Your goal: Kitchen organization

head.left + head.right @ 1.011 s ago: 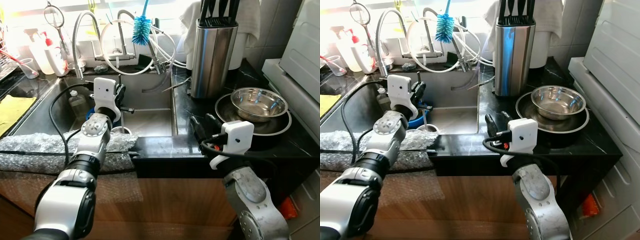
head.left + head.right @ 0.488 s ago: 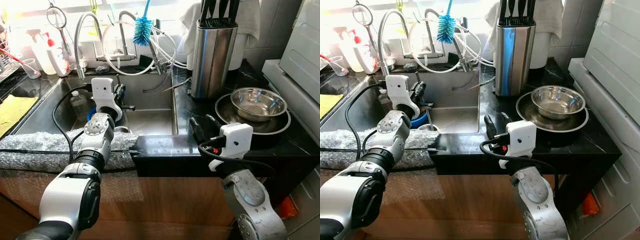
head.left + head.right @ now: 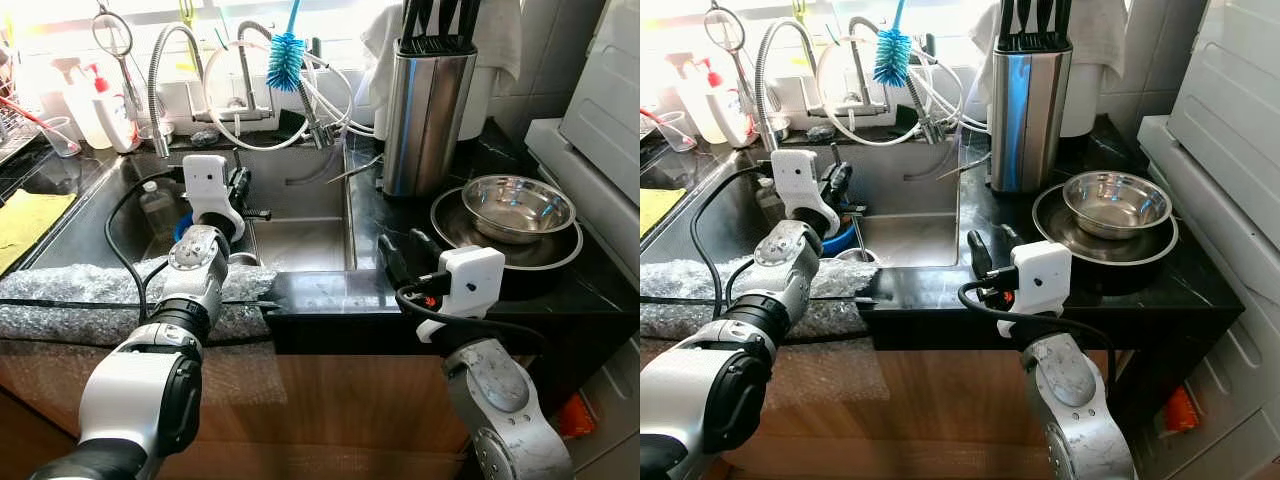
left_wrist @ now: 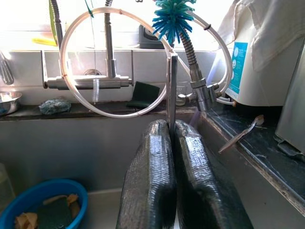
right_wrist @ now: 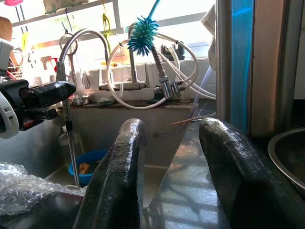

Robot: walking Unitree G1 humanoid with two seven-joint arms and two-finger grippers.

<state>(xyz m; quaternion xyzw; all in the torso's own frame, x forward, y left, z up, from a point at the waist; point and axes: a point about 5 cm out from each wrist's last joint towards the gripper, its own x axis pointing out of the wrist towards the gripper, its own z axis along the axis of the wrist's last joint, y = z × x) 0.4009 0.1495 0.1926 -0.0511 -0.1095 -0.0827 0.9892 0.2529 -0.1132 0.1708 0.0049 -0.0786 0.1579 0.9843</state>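
The left gripper (image 4: 170, 143) was clamped on a thin metal utensil (image 4: 172, 90) held upright over the sink (image 3: 300, 240), while the right gripper (image 5: 174, 157), fingers apart, hovered above the counter (image 3: 375, 215) near the bowl (image 3: 517, 205).
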